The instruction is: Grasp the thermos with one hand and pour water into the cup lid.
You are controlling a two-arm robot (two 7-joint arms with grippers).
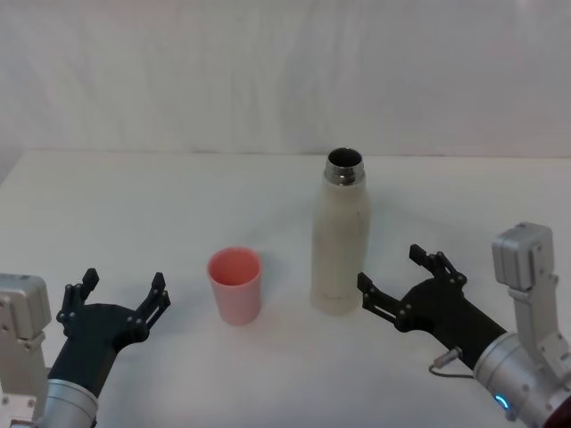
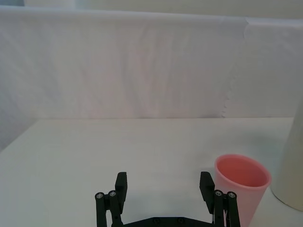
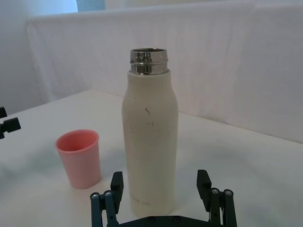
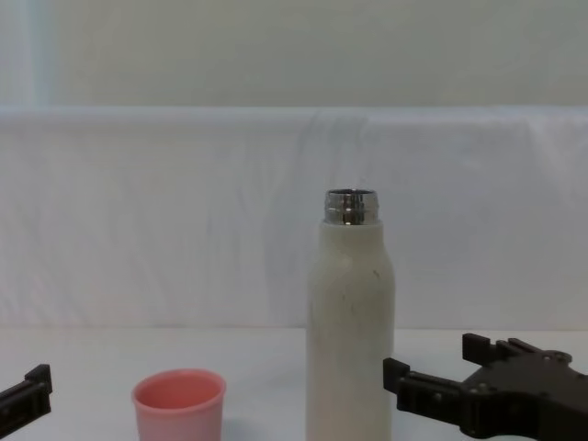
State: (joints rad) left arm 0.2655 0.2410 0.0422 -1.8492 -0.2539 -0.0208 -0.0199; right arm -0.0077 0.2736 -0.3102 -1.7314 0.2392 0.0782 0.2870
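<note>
1. Table (image 1: 134, 205): white, draped, wide and bare around the two task items; plenty of room for a tilt toward the left.
2. Thermos (image 1: 340, 241): upright near the table's middle, uncapped, steel neck open at the top. Right of the cup lid and apart from it. Best gripped around the lower-middle body, well below the shoulders, so the wrist can roll without slipping.
3. Right gripper (image 1: 403, 283): at the near right, just beside the thermos base, fingers spread wide, wide enough by the look of it to take the body. In the right wrist view, bottle between the two fingers (image 3: 117, 185), closer to the left one. Judged step: closing in for the grasp. Advance straight and level until the body sits deep between the fingers, then close firmly; no nudging off-centre, or the tall bottle may tip.
4. Left gripper (image 1: 122, 300): at the near left, fingers spread wide, holding nothing, left of the cup lid and near it.
5. Cup lid (image 1: 235, 283): salmon-pink, upright, mouth up, left of the thermos. Small target: pour slowly, neck low over the rim.
</note>
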